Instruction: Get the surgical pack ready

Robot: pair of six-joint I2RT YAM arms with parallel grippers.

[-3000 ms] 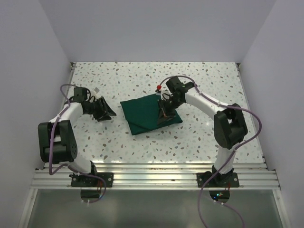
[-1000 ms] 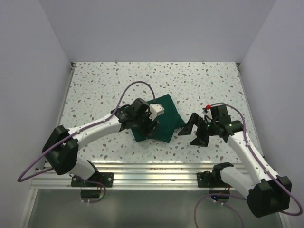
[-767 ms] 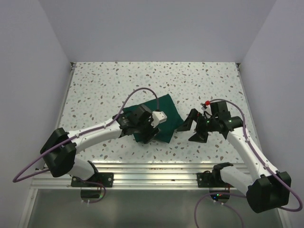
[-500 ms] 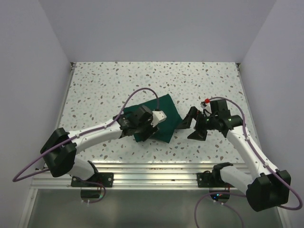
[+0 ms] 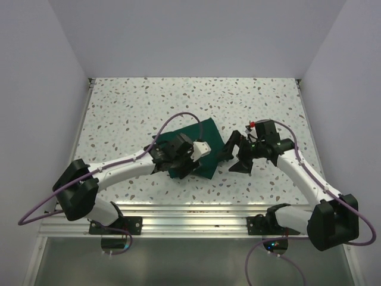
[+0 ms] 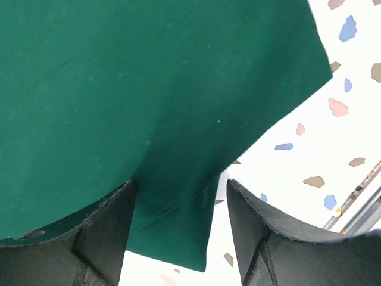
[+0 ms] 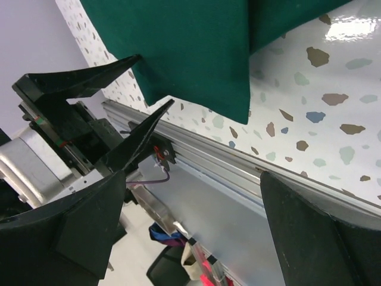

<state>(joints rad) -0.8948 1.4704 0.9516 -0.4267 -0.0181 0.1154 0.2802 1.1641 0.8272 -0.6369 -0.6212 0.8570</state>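
The surgical pack shows only as a folded dark green cloth bundle [image 5: 205, 138] lying mid-table. My left gripper [image 5: 183, 165] hovers low over its near left part. In the left wrist view the cloth [image 6: 149, 89] fills the top, and the left gripper [image 6: 178, 187] is open astride a folded corner, with bare table beside the right finger. My right gripper [image 5: 235, 156] stands wide open just right of the bundle, with nothing between its fingers. The right wrist view has the cloth [image 7: 196, 47] above the right gripper [image 7: 191, 179] and the left gripper's black fingers [image 7: 89, 74] at the left.
The speckled table [image 5: 149, 101] is walled on the left, back and right. An aluminium rail [image 5: 190, 214] runs along the near edge, and the same rail [image 7: 238, 167] crosses the right wrist view. Purple cables loop over both arms.
The right gripper has slid left, closing on the bundle's right edge, still wide open. The left gripper stays over the cloth's near part. Three seconds ago the right gripper was on the cloth and the left arm was far left.
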